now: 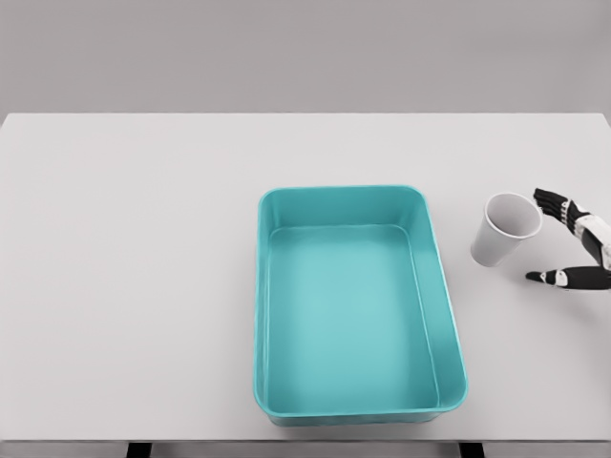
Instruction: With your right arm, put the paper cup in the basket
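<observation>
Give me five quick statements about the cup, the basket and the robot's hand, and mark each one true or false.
1. The paper cup is inside the basket. False: it stands on the table, to the right of the basket.
2. The basket holds nothing. True.
3. The right hand grips the cup. False: its fingers are spread beside the cup, with a gap visible between them.
4. The cup's open mouth faces upward. True.
5. The left hand is reaching over the basket. False: no left hand appears in the head view.
</observation>
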You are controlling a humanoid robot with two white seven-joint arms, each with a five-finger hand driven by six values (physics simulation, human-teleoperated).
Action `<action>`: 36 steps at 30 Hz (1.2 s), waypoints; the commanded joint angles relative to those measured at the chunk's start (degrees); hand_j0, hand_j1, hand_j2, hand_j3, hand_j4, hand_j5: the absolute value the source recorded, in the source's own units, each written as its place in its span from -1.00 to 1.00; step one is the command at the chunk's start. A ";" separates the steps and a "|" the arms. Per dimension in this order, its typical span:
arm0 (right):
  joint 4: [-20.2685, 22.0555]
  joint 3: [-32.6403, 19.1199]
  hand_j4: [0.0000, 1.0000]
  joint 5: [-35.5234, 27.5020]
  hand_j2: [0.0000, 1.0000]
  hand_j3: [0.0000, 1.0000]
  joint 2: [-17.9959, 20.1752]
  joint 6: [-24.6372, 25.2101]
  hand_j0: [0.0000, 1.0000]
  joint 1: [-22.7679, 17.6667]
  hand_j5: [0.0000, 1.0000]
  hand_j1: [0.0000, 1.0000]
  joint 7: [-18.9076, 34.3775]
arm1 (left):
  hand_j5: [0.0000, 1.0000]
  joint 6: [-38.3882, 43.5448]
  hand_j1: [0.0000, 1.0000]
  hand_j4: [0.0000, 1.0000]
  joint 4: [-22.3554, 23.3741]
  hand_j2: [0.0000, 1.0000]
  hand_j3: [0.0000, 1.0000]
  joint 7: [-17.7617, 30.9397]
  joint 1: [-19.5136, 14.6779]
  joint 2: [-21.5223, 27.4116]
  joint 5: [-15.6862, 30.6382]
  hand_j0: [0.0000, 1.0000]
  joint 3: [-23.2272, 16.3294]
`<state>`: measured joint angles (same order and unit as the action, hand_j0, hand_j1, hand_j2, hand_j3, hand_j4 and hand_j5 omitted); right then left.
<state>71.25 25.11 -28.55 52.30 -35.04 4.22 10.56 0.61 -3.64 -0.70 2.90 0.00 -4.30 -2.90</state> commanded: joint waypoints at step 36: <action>-2.08 5.65 1.00 -0.54 1.00 1.00 -4.22 0.04 1.00 6.94 1.00 1.00 -0.10 | 1.00 0.00 1.00 1.00 0.04 1.00 1.00 0.00 0.00 0.00 -0.01 1.00 0.00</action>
<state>69.13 30.66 -28.77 48.32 -35.03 11.25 10.48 0.61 -3.63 -0.71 2.90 0.00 -4.30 -2.90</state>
